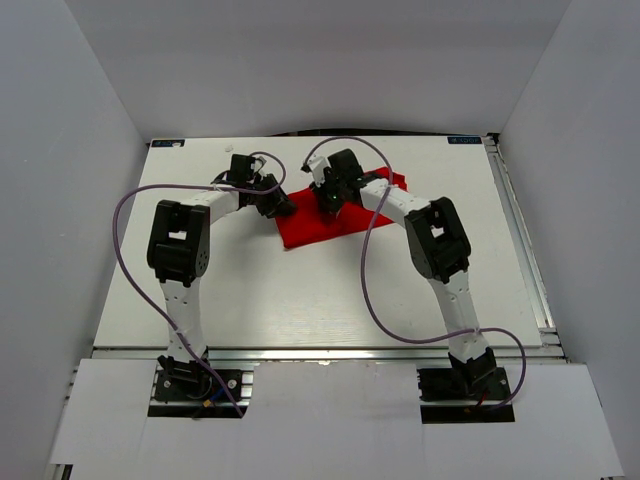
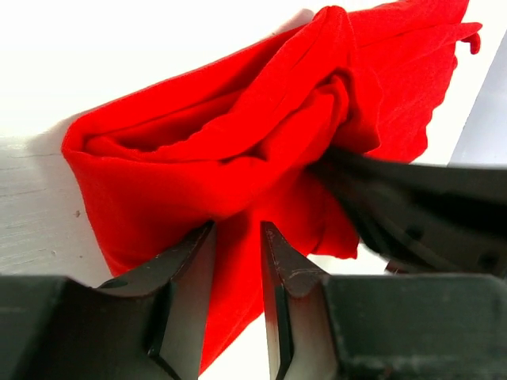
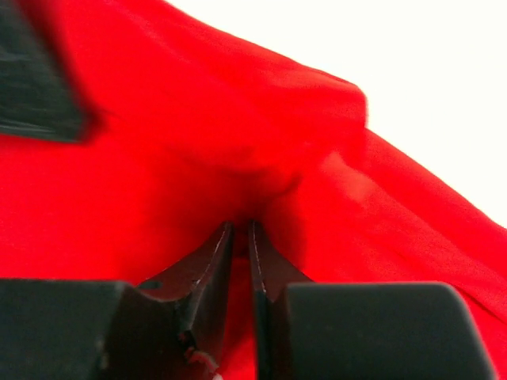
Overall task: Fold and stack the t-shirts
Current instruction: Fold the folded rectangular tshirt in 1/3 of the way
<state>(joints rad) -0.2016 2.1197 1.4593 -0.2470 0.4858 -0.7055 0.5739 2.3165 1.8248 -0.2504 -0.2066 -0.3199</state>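
Item: one red shirt (image 1: 312, 232), bunched and partly folded, lying on the white table (image 1: 250, 290) toward its far side, a little right of centre. Its near edge runs on a slant, lower at the left and rising toward the right. Its far right corner reaches close to the table's back edge. In the left wrist view the shirt (image 2: 198, 158) shows a rounded folded edge at the left and loose layered folds above, with a corner trailing off top right onto the table (image 2: 119, 47). Left gripper (image 1: 280, 205): at the shirt's left edge. Its jaws (image 2: 238, 231) stand a narrow gap apart with a strip of red cloth in the gap, and I cannot tell whether they pinch it. Right gripper (image 1: 328, 203): over the shirt's upper middle, just beside the left gripper. Its jaws (image 3: 241, 226) are almost together, clamped on a puckered fold of the shirt (image 3: 158, 158), with table (image 3: 444, 79) showing beyond the cloth's upper right edge. Room: broad white tabletop shows in front of the shirt between the two arms, and wide margins to the left and right. Grey walls (image 1: 90, 120) close in the table's sides and back. Purple cables (image 1: 375, 290) loop loosely beside each arm.
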